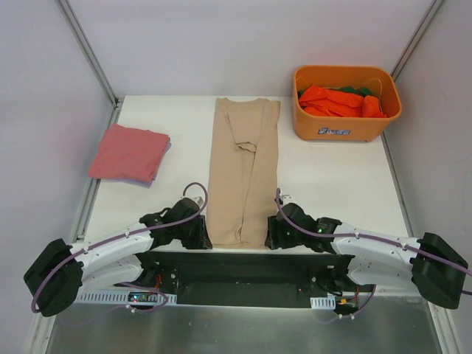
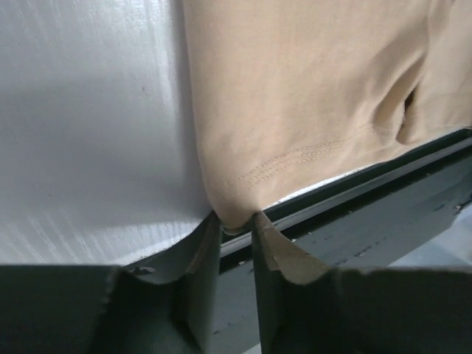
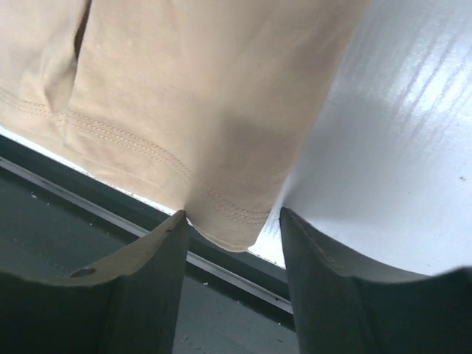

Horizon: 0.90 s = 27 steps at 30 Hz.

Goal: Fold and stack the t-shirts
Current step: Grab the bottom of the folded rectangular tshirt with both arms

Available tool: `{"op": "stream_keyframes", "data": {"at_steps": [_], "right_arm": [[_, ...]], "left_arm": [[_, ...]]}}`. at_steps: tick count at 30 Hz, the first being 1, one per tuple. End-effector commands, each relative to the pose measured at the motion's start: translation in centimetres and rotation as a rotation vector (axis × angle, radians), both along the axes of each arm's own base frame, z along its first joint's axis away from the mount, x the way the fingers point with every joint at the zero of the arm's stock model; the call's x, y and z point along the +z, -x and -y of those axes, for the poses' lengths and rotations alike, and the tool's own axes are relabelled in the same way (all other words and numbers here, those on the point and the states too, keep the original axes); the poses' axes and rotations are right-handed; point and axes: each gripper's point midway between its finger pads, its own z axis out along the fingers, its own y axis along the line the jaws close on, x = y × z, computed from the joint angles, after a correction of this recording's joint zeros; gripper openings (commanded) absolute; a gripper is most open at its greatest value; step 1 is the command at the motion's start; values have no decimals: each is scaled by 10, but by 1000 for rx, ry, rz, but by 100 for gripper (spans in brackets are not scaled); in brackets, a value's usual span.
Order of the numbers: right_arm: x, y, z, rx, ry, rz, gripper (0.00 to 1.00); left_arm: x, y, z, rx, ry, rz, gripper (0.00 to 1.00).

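Observation:
A beige t-shirt [image 1: 243, 169] lies folded lengthwise into a long strip down the middle of the table, hem at the near edge. My left gripper [image 1: 203, 237] is at its near left hem corner; in the left wrist view the gripper [image 2: 236, 221] is shut on that corner of the beige t-shirt [image 2: 310, 96]. My right gripper [image 1: 271, 237] is at the near right corner; in the right wrist view it [image 3: 232, 217] is open, with the corner of the beige t-shirt [image 3: 199, 96] between its jaws, not pinched. A folded pinkish-red t-shirt [image 1: 129, 153] lies at the left.
An orange plastic bin [image 1: 346, 71] stands at the back right with orange t-shirts [image 1: 339, 102] and a bit of a green one [image 1: 355, 90] in it. The table's dark front rail [image 2: 383, 199] runs just under both hem corners.

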Motion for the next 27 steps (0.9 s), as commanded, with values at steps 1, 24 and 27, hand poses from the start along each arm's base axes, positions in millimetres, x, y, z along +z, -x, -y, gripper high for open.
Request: {"op": "stream_keyframes", "data": {"at_steps": [1,24,27], "right_arm": [[-8,-2,12,-77,49,-1,50],[17,45,-5,88,-220,-63,0],[33,45,-13,118,-260,-48,0]], "left_arm": [[-18,0,-17,50,-114,-11,13],[27,23,1,-49,164,78,0],[44,16,5,-43,219,148,0]]}}
